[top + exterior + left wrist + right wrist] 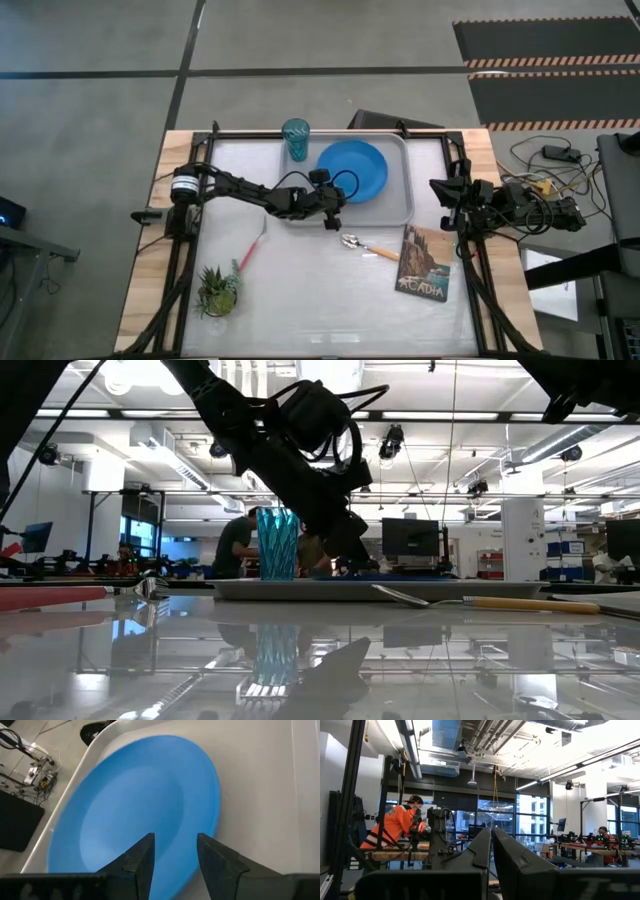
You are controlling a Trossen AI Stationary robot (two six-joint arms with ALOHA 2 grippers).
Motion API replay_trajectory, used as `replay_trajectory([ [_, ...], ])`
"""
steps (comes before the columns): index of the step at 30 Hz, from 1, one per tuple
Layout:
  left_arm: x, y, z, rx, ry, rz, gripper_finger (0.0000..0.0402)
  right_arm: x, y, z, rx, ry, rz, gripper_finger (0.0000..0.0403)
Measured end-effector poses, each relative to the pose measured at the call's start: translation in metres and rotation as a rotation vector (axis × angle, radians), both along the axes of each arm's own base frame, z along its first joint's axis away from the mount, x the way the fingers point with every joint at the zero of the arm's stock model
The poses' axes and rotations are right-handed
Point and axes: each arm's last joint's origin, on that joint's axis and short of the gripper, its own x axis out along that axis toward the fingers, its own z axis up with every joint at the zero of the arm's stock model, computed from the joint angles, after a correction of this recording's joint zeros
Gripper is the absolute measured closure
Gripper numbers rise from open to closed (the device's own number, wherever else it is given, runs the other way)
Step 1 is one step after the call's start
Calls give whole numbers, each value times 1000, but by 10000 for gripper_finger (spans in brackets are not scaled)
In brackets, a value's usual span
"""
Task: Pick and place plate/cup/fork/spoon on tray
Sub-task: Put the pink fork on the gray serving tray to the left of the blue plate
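- plate [135, 815]: smooth matt blue plastic
- tray [260, 785]: pale grey plastic, smooth, faint sheen
- cup [277, 544]: translucent teal, ribbed pattern
- spoon [470, 600]: shiny metal bowl, orange handle
- worktop [420, 660]: glossy, mirror-like, with bare wood edges

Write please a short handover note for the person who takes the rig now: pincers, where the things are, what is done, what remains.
Left pincer: open, at the tray's near edge, the plate just in front of it, not gripped.
Right pincer: shut, parked at the table's right side, holding nothing.
Plate: on the tray. Done.
Cup: upright at the tray's far left corner; whether inside the rim is unclear.
Spoon: on the table, just in front of the tray.
Fork: on the table, near the potted plant.
Left: spoon and fork onto the tray; check the cup.
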Motion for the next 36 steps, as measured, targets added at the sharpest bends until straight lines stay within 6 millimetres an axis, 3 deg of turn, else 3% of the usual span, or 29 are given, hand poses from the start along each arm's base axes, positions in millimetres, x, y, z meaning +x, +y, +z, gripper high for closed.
replay_trajectory([
  [9, -9, -12, 9, -72, 27, 26, 273, 0, 0, 0, -1, 3, 0, 394],
  [25, -66, -78, 73, -440, 18, 113, 273, 0, 0, 0, 5, 1, 3, 394],
  [31, -103, -89, 77, -597, 132, 361, 274, 0, 0, 0, 11, 0, 5, 394],
  [36, -138, -91, 69, -622, 323, 662, 274, 0, 0, 0, 11, 0, 6, 394],
])
